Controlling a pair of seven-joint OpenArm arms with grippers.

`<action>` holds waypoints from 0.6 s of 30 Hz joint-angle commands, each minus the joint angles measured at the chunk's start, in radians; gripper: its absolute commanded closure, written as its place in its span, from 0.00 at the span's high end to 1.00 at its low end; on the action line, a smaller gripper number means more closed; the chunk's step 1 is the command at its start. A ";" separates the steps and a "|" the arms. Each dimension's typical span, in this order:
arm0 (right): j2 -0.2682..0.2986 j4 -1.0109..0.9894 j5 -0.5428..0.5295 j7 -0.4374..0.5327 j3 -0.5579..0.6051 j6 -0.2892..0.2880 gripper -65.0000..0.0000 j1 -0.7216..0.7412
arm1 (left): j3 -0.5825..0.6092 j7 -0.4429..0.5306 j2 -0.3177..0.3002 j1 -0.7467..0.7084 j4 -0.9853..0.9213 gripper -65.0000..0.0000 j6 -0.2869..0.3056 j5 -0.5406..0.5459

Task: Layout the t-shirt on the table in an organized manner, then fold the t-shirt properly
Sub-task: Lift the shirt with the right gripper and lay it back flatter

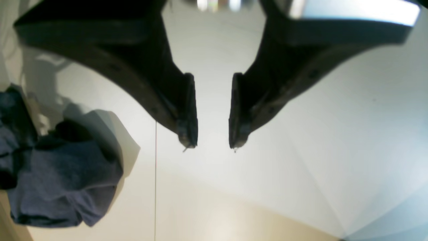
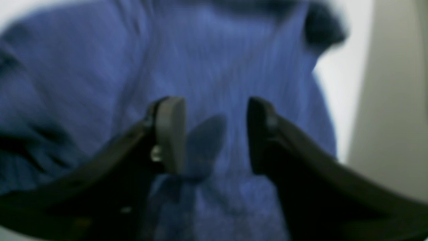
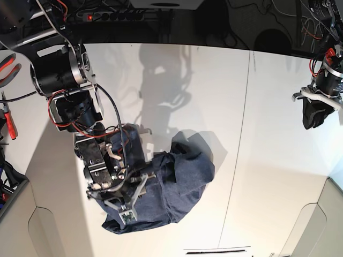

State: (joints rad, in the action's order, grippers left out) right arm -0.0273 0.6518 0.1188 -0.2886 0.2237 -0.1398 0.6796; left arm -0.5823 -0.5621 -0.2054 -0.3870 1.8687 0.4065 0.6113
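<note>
T-shirt bunched in a crumpled heap on white counter, left of the thin dark seam in base view, toward the near edge. Not laid flat; collar, sleeves and lettering not identifiable, so facing direction cannot be told. Long axis of the heap running roughly diagonal in base view, from lower left under the right arm to upper right, where a rounded fold bulges out and casts a shadow.

Right end effector directly over the heap, fingers apart. Small peak of blue cloth standing in the gap, close against the inner face of the left-hand pad as seen in right wrist view; contact unclear from blur, not clamped across both pads. Fabric filling nearly all of that view.

Left end effector well apart from the shirt, over bare counter on the far side of the seam, fingers apart with nothing between them. Heap visible at left edge of left wrist view.

Red-handled pliers at the far left edge in base view.
</note>
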 commanded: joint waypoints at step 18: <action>-0.005 0.189 -0.267 -0.389 0.000 -0.182 0.00 -0.285 | -0.005 0.026 -0.013 0.022 0.013 0.30 0.009 0.014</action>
State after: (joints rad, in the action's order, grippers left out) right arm -0.0284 0.8471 -0.1635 -0.6113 0.2192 -0.3145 0.4034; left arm -0.5827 -0.5606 -0.2050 -0.3679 1.8683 0.4065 0.6117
